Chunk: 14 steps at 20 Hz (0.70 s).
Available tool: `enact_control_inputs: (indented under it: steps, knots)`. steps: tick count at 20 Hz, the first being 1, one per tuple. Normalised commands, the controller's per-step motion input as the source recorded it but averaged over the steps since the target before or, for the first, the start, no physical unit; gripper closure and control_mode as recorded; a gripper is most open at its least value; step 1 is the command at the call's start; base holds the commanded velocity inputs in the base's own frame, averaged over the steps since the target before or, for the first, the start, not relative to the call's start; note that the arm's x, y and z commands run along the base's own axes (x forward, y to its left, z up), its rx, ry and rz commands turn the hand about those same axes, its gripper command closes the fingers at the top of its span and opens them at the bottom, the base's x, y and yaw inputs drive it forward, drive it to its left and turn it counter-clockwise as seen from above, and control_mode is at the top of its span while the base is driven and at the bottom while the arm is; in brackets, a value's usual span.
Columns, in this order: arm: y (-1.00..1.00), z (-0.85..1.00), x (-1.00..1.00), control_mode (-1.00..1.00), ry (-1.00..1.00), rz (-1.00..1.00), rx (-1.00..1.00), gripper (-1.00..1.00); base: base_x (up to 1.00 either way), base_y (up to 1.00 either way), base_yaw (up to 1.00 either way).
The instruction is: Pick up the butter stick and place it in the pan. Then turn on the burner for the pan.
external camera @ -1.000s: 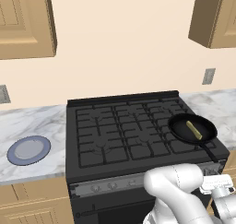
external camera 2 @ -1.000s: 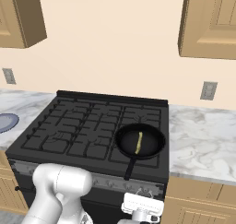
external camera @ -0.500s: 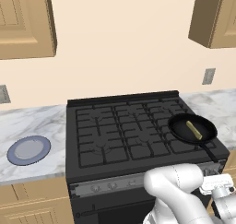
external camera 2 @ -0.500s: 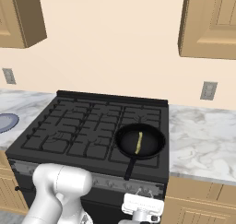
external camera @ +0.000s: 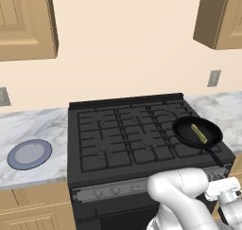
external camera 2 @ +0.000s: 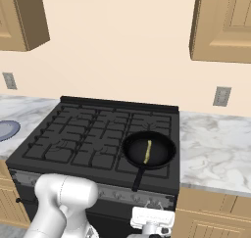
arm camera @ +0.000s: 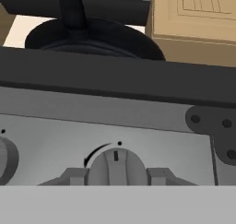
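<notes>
The black pan [external camera: 210,129] sits on the stovetop's front right burner [external camera: 185,151], handle toward the front edge. The yellow-olive butter stick [external camera: 199,133] lies inside the pan [external camera 2: 162,151], also seen as butter stick [external camera 2: 147,151]. My gripper [arm camera: 115,177] is low in front of the stove's grey control panel, below the pan handle [arm camera: 71,8]. Its two fingertips [arm camera: 73,176] touch both sides of a round knob [arm camera: 115,165], whose mark points straight up. My hand [external camera 2: 152,217] shows below the stove front.
A blue-grey plate [external camera: 30,154] rests on the marble counter left of the stove. Another knob [arm camera: 7,158] sits at the panel's left. A wooden cabinet [arm camera: 193,15] stands right of the stove; marble counter [external camera 2: 215,144] extends right.
My hand has shifted very slightly in front of the control panel. The pan and the butter stick have not moved.
</notes>
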Motion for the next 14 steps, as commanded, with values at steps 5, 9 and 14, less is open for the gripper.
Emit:
enact_control_inputs:
  steps: [5,9,14]
  knots:
    - [0.0,0.0,0.0,-1.0,0.03,0.0,-0.14,1.0,0.0,0.0,0.0]
    - [0.0,0.0,0.0,-1.0,0.01,0.0,-0.14,1.0,0.0,0.0,0.0]
    - [0.0,-0.01,0.0,-1.0,0.01,0.0,-0.15,1.0,0.0,0.0,0.0]
